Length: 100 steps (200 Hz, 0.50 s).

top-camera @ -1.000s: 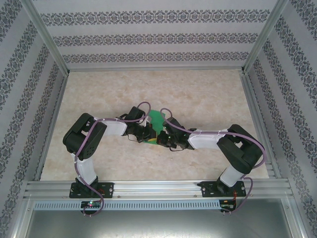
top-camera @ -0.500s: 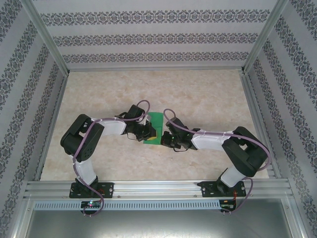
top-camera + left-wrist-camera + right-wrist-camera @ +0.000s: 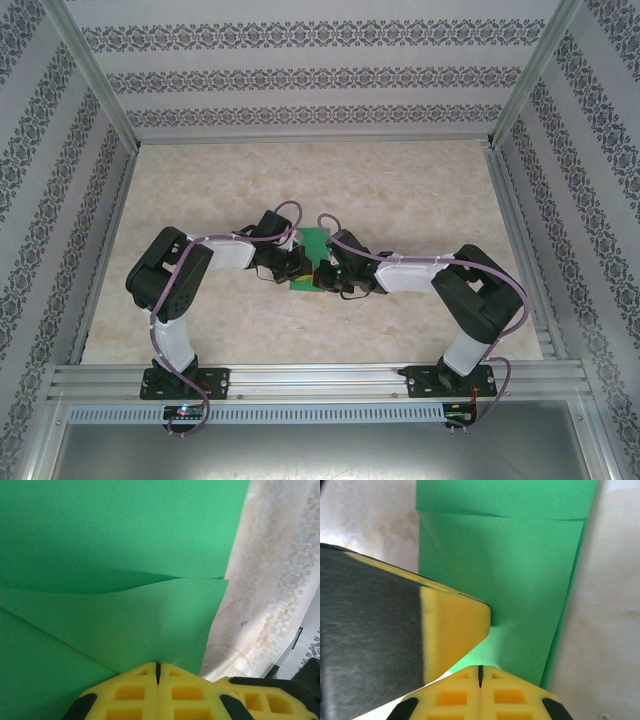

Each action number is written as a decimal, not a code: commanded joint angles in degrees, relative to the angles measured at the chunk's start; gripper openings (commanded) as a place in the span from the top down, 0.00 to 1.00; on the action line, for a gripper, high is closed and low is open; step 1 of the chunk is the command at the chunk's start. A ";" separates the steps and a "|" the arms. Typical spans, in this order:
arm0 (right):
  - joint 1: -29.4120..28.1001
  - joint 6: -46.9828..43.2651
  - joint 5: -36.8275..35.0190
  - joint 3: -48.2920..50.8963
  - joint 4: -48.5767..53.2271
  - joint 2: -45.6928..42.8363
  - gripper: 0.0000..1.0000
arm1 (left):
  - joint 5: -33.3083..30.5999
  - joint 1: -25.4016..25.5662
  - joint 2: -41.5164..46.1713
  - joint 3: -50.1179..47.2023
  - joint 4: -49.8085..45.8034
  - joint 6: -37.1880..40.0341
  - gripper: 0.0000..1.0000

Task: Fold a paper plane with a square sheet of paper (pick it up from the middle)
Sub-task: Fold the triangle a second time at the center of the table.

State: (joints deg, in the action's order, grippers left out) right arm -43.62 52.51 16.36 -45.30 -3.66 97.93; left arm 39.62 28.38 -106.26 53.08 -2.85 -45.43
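1. Paper (image 3: pixel 316 243) lies mid-frame on the surface (image 3: pixel 420 190), between both arms.
2. Done: early folds, with layered flaps and creases showing.
3. Left fingers (image 3: pixel 130 697) and right fingers (image 3: pixel 512 700) are pressed together, tips at the paper; whether they pinch it is unclear.
4. Left, I judge: more folds, as there is no plane shape yet.

Above the aluminium rail (image 3: pixel 320 378), the left arm (image 3: pixel 170 288) and the right arm (image 3: pixel 412 278) share one build: bulky black joint housings joined by smooth white link shells. A mauve cable (image 3: pixel 290 205) runs along each arm and loops free near the wrist. Each arm has a black base plate (image 3: pixel 185 381) on the rail. Just below the rail by the left base, a small green and red light (image 3: pixel 186 409) glows. The left gripper (image 3: pixel 157 666) and right gripper (image 3: pixel 480 669) have yellow fingers (image 3: pixel 520 689) moulded with square pockets, with black trim at their outer corners.
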 commanded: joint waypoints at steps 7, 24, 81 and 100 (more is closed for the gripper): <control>0.44 -1.09 -0.07 -1.88 1.70 1.67 1.00 | -2.06 -0.48 -1.88 1.03 -3.34 1.10 0.95; 0.83 -1.10 -0.44 -1.61 3.01 2.35 1.00 | -2.69 -0.51 -1.90 0.72 -4.24 0.95 0.96; 2.29 -1.46 -0.51 3.49 6.96 -1.60 1.00 | -5.59 -1.23 -2.46 0.23 -9.07 1.54 0.99; 2.91 -1.19 -0.23 5.89 7.22 -3.79 1.00 | -5.65 -1.66 -2.70 0.09 -9.21 1.75 0.99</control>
State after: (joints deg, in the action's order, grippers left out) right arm -41.89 52.12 16.62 -43.18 -1.91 96.62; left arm 38.89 28.36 -106.39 53.78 -4.91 -45.23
